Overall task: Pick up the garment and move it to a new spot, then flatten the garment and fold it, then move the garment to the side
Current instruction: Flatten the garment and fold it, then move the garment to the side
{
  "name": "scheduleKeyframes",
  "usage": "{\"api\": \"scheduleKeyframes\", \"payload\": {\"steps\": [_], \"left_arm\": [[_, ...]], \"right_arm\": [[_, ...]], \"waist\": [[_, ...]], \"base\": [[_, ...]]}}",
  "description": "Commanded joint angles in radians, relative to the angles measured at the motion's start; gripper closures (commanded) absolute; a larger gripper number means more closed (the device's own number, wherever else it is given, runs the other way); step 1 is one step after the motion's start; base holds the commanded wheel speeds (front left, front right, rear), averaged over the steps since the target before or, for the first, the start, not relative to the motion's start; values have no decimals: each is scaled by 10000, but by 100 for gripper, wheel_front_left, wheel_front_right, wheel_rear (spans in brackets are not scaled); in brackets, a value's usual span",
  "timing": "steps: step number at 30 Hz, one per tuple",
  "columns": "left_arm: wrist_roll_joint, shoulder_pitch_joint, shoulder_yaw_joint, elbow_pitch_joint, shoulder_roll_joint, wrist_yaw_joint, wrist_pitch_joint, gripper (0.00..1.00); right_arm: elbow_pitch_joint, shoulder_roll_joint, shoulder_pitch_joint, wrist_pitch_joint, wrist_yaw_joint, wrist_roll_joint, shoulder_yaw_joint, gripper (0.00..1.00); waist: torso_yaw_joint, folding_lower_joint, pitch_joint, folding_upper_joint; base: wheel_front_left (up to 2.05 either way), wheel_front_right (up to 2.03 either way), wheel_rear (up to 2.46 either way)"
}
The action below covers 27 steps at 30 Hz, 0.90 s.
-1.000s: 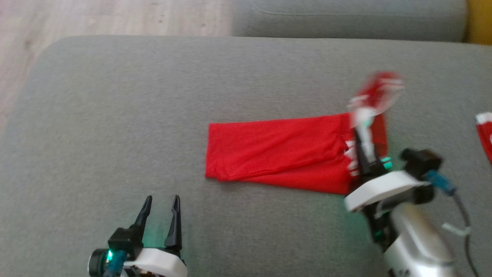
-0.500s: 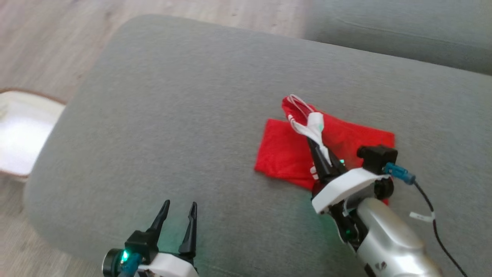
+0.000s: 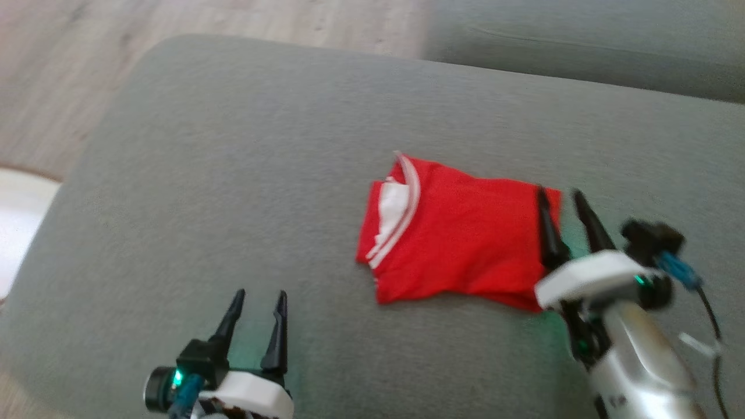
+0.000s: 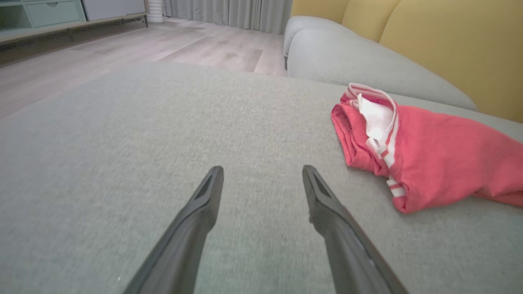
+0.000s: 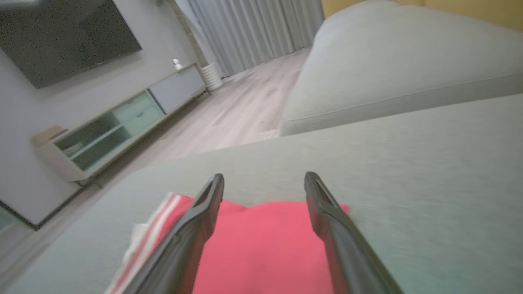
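Observation:
The garment (image 3: 460,238) is a red piece with white striped trim, lying folded in a compact rectangle on the grey sofa cushion (image 3: 233,174). Its white-trimmed edge faces left. My right gripper (image 3: 560,196) is open over the garment's right edge, with nothing between its fingers. In the right wrist view the garment (image 5: 261,249) spreads below the open right gripper (image 5: 264,179). My left gripper (image 3: 259,297) is open near the cushion's front, apart from the cloth. The left wrist view shows the open left gripper (image 4: 262,171) with the garment (image 4: 433,151) to its right.
A second grey cushion (image 3: 582,46) lies behind, with a yellow backrest (image 4: 449,41) beyond it. Wooden floor (image 3: 58,70) runs past the cushion's left edge. A pale object (image 3: 17,221) sits on the floor at far left. A low cabinet (image 5: 114,130) stands by the wall.
My right gripper carried the garment's trimmed end over to the left, folding it, then opened and drew back to the right edge. The head camera also shifted. The left gripper stayed put.

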Motion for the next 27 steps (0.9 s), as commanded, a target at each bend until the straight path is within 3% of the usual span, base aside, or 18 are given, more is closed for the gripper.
{"api": "scheduleKeyframes", "payload": {"steps": [1,4,11,18,27], "left_arm": [[112,-531,448,-358,26,71,-82,0],[220,-573,686,-488,26,125,-82,0],[491,-207,1092,-827,26,163,-82,0],[603,730,1175,-1301,26,202,-82,0],[654,794,1112,-1351,26,185,-82,0]], "right_arm": [[-379,91,293,-134,67,-617,-332,0],[-569,111,759,-134,67,-1566,-1096,0],[-835,150,1739,-135,67,-2707,-1556,0],[-984,157,2641,-135,67,-2443,-1266,0],[-1109,159,2492,-135,67,-2293,-992,0]], "waist": [[-708,0,-106,0],[-1182,0,-183,0],[-1628,0,-532,0],[-1714,0,-866,0],[-1621,0,-807,0]], "base": [[0,0,0],[0,0,0],[0,0,0],[0,0,0],[0,0,0]]}}
